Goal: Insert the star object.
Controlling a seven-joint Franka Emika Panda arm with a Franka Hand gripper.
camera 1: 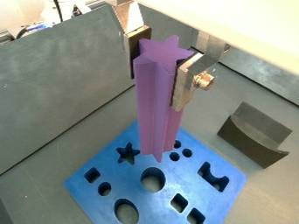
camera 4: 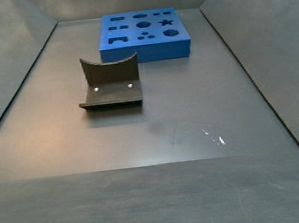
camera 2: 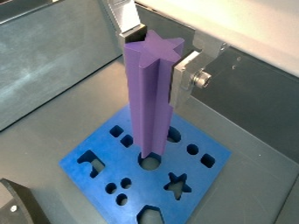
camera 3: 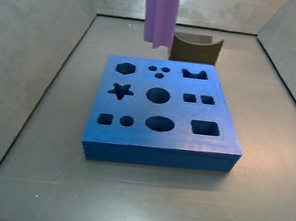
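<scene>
The star object (camera 1: pixel 158 96), a tall lavender rod with a star profile, hangs upright in my gripper (camera 1: pixel 160 66), whose silver fingers are shut on its upper end. It shows the same way in both wrist views (camera 2: pixel 149 96). In a side view only its lower part (camera 3: pixel 162 12) shows, clear above the far side of the blue block (camera 3: pixel 159 154); the gripper is out of that frame. The star hole (camera 1: pixel 126 154) lies off to one side of the rod's lower end, also visible in the other views (camera 2: pixel 177 183) (camera 3: pixel 119 91).
A dark brown curved block (camera 3: pixel 195 48) stands just behind the blue block, and shows in both wrist views (camera 1: pixel 254 133) (camera 2: pixel 14 206). In a side view it (camera 4: pixel 109 82) sits nearer than the blue block (camera 4: pixel 146 51). Grey walls (camera 1: pixel 59 79) enclose the floor.
</scene>
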